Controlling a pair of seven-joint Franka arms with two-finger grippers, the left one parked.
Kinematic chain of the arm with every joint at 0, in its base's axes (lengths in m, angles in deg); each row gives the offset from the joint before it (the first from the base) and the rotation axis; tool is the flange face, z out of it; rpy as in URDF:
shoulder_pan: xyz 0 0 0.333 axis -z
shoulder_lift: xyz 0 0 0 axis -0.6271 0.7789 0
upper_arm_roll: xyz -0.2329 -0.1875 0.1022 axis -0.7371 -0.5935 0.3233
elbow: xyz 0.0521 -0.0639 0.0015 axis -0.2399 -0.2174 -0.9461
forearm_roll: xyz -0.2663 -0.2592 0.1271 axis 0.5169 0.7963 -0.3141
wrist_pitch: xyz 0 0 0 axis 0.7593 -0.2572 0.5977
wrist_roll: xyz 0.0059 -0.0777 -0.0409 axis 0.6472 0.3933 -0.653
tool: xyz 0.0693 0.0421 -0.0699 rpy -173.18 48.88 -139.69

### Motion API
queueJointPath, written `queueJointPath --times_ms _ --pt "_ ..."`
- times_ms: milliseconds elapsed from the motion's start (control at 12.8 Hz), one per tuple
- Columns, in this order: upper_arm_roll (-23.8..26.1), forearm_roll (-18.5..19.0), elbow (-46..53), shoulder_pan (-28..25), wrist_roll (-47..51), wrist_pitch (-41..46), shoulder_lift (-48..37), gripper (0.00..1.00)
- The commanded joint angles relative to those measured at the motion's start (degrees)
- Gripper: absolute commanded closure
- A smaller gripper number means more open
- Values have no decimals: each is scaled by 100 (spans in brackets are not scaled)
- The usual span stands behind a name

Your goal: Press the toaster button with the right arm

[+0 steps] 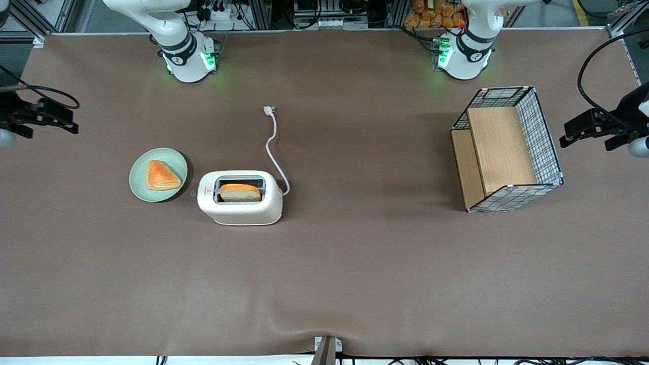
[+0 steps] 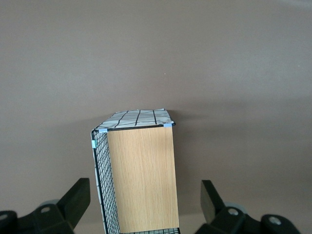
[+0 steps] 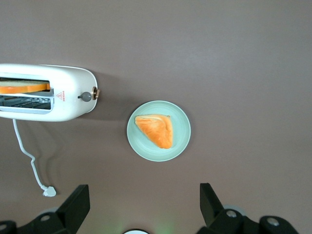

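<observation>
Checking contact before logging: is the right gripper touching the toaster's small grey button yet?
Apart. The right wrist view shows the black gripper, fingers open, high above the table; the grey button on the cream-white toaster sits far below.

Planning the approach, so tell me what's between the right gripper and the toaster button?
Front view: the gripper, open, hovers at the working arm's table end; only the green plate with its pastry sits before the button.

overhead front view, downward wrist views, toaster (image 1: 240, 196) shared

Brown table (image 1: 355, 263) w/ toaster (image 1: 240, 197), plate (image 1: 157, 174), basket (image 1: 507, 148).
</observation>
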Motion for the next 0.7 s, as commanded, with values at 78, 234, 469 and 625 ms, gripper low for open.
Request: queueJointPath --times_ms 78,234,469,625 --pt "45 102 57 260 66 118 -97 0" --pt "54 102 101 242 76 110 -61 0" --pt "54 120 259 216 76 127 -44 0" --pt "63 111 259 207 119 127 -44 0"
